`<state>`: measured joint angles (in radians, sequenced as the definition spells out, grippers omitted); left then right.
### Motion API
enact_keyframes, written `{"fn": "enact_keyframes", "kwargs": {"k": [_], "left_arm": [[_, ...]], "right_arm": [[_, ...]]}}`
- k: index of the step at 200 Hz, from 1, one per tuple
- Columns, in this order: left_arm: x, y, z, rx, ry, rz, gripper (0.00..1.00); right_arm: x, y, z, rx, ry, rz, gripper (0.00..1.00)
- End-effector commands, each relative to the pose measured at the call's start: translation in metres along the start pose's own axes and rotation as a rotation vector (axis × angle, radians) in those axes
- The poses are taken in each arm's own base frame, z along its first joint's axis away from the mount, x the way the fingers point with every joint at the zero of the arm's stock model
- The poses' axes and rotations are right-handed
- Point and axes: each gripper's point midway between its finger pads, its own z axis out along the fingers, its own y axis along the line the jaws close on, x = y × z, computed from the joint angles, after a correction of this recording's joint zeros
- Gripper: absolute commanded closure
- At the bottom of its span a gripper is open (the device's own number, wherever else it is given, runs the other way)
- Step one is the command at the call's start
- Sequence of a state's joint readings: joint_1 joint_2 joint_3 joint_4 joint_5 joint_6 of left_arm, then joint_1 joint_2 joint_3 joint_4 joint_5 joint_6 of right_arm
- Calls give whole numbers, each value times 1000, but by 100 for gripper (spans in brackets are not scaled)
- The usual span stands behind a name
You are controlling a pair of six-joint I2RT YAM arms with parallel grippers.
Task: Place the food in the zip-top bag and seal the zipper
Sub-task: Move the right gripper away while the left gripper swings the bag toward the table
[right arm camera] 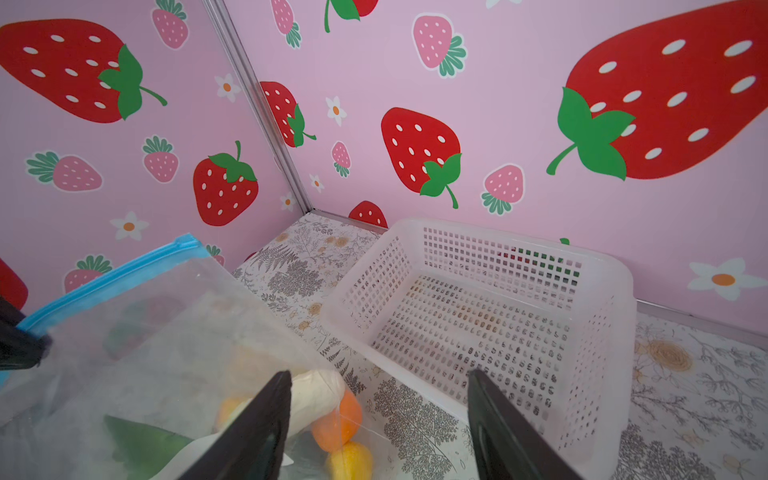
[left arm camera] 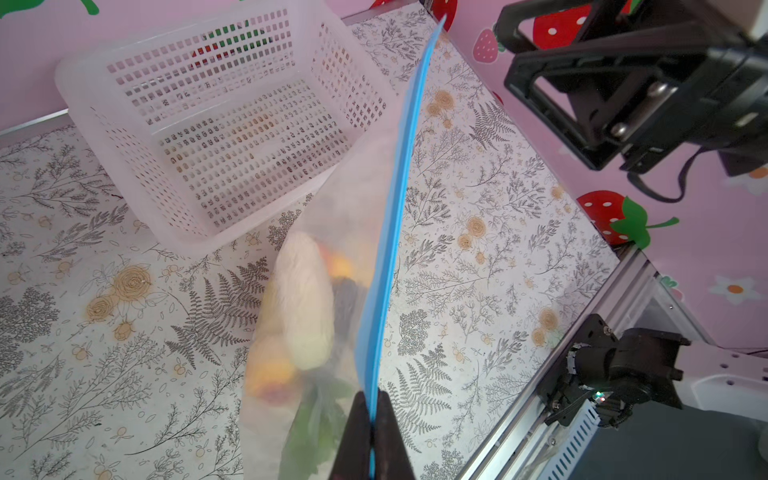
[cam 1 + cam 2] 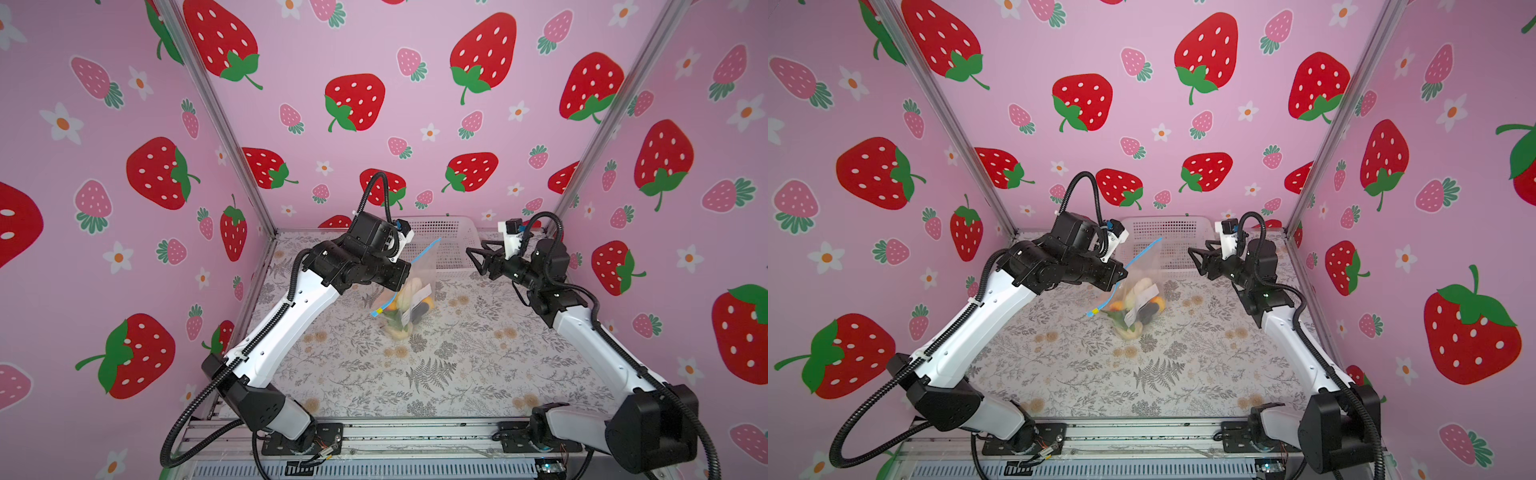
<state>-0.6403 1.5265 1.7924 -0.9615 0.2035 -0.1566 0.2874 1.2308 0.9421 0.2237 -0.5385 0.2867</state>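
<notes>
Plastic zip-top bag (image 3: 420, 277), one, mid-tabletop (image 3: 415, 374): food (image 3: 405, 305) bunched at its bottom, several pieces, uncountable. Zipper (image 2: 395, 208), one, slanting up and away; left end effector (image 2: 374, 436) pinched shut on it. Right end effector (image 3: 476, 261), jaws apart, empty, stands right of the bag, nearer the zipper's far upper end. White basket (image 3: 440, 224), one, behind.

L gripper (image 2: 372, 432) pinched tight on zipper (image 2: 395, 208), wrist high; R gripper (image 3: 474, 261) jaws wide apart, aimed leftward, empty.
</notes>
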Motion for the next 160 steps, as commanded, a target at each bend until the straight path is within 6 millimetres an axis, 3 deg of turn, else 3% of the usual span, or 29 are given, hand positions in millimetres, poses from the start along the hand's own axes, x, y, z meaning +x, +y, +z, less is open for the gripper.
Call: {"fn": "enact_keyframes", "kwargs": {"k": [1, 31, 61, 115, 160], "left_arm": [[-18, -13, -26, 37, -84, -81, 100], [-19, -14, -25, 52, -104, -198, 100], [-25, -27, -23, 125, -152, -297, 100], [-22, -47, -2, 150, -172, -447, 100], [-38, -74, 3, 188, -236, -530, 100]], "right_arm": [[4, 4, -9, 5, -34, 83, 31], [27, 5, -13, 3, 0, 141, 32], [43, 2, -15, 22, 24, 161, 32], [39, -7, -9, 51, 19, 132, 30], [35, -24, -13, 132, 7, 118, 28]]}}
